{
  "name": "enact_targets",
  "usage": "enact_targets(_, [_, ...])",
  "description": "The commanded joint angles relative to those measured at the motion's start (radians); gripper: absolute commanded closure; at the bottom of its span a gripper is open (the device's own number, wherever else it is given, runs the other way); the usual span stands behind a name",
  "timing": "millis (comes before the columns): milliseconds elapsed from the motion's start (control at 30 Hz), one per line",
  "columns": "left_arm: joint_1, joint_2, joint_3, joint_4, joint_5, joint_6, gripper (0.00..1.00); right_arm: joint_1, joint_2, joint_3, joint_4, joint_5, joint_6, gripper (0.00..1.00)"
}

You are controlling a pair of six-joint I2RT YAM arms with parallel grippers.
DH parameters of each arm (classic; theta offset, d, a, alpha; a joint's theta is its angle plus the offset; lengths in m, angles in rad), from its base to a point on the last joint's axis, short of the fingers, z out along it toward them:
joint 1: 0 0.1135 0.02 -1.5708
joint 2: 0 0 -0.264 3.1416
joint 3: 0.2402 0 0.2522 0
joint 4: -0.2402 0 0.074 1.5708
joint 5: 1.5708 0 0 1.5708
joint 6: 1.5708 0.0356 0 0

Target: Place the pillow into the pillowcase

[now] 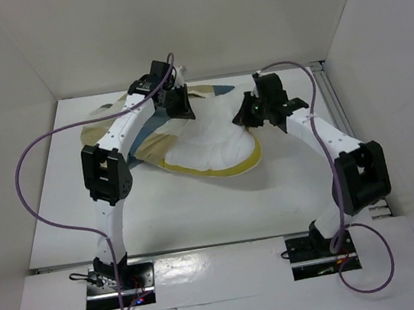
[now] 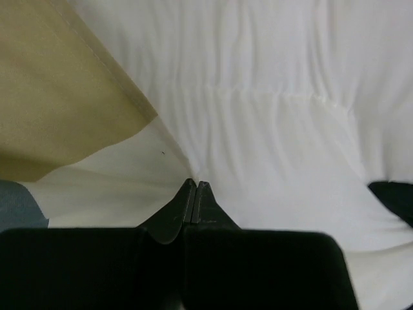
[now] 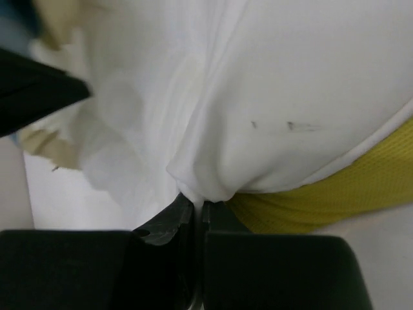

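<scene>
The white quilted pillow (image 1: 214, 150) with its yellow edge lies mid-table, its far end overlapping the checked blue, tan and cream pillowcase (image 1: 122, 124) at the back left. My left gripper (image 1: 185, 110) is down at the pillowcase's opening. In the left wrist view its jaws (image 2: 195, 184) are shut where the pillowcase's cream edge (image 2: 97, 174) meets the pillow (image 2: 290, 129), with creases running into the tips. My right gripper (image 1: 246, 115) is at the pillow's far right corner. In the right wrist view it (image 3: 197, 201) is shut on a pinched fold of the pillow (image 3: 310, 97) beside the yellow edge (image 3: 342, 194).
White walls enclose the table on three sides. A metal rail (image 1: 335, 106) runs along the right edge. Purple cables (image 1: 27, 161) loop from both arms. The other gripper shows as a dark shape (image 3: 32, 90) at the left of the right wrist view.
</scene>
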Motion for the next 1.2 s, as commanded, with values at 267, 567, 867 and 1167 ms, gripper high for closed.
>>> enact_targets(267, [-0.048, -0.172, 0.111, 0.069, 0.342, -0.148, 1.00, 0.364, -0.338, -0.055, -0.024, 0.071, 0.149, 1.00])
enact_targets(567, [-0.048, -0.163, 0.029, -0.064, 0.097, -0.075, 1.00, 0.683, -0.217, -0.258, 0.101, 0.156, 0.173, 1.00])
enact_targets(867, [-0.048, -0.190, 0.054, -0.113, 0.016, -0.016, 0.33, 0.610, -0.292, 0.031, -0.231, 0.403, -0.066, 0.21])
enact_targets(1167, [-0.048, -0.212, -0.061, -0.095, -0.033, -0.054, 0.92, 0.367, -0.140, 0.139, -0.309, 0.490, -0.087, 0.92])
